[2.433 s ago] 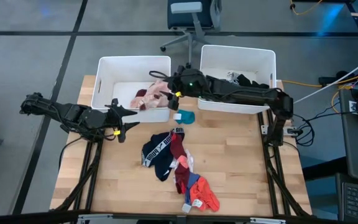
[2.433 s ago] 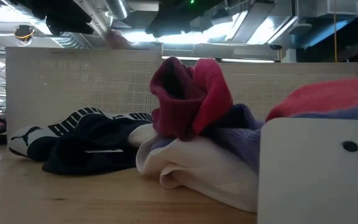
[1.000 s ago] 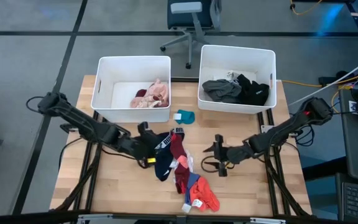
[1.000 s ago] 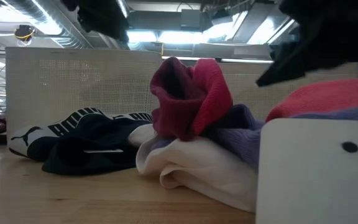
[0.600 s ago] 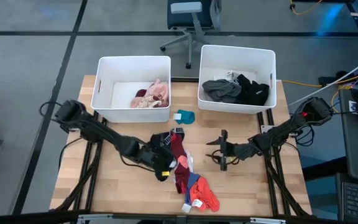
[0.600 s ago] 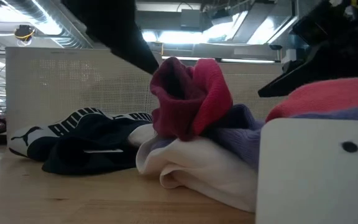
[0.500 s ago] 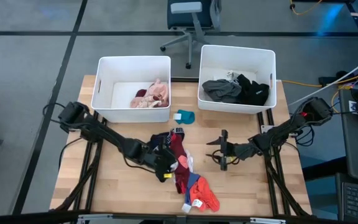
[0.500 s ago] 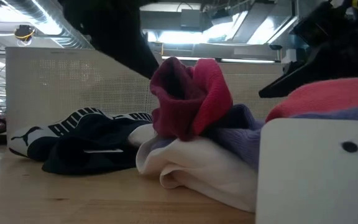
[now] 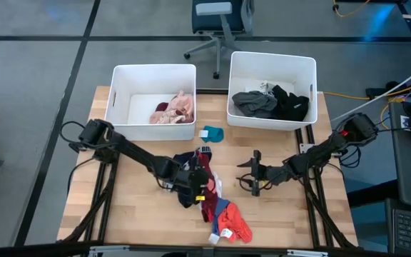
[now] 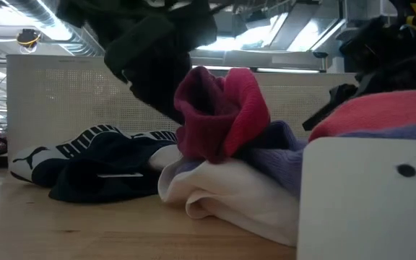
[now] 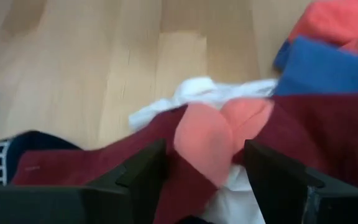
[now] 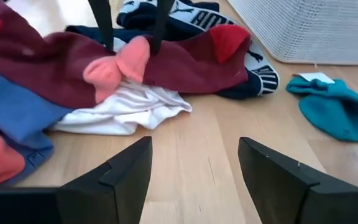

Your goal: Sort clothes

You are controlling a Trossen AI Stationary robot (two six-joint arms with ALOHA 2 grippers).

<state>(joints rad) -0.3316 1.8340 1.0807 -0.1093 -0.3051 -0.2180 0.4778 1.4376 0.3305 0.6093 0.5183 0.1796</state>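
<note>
You had the remaining clothes [image 9: 207, 196] heaped in a loose pile at the middle of the desk [image 9: 284, 214], because they were not yet sorted; one teal piece [image 9: 212, 133] lay apart, near the left bin [image 9: 152, 77], which held pinkish garments, while the right bin [image 9: 272, 68] held grey and black ones. Your left claw [image 9: 195, 187] was down over the pile with its fingers spread wide on either side of a pink fold [image 11: 205, 142] of the maroon garment [image 11: 98, 163], holding nothing yet; that looked like the set-up for a pinch. The left arm reached long and low from the desk's left edge toward the centre. Your right claw [image 9: 250, 178] waited just right of the pile, open and empty, low over bare wood, its arm stretched in from the right side.
</note>
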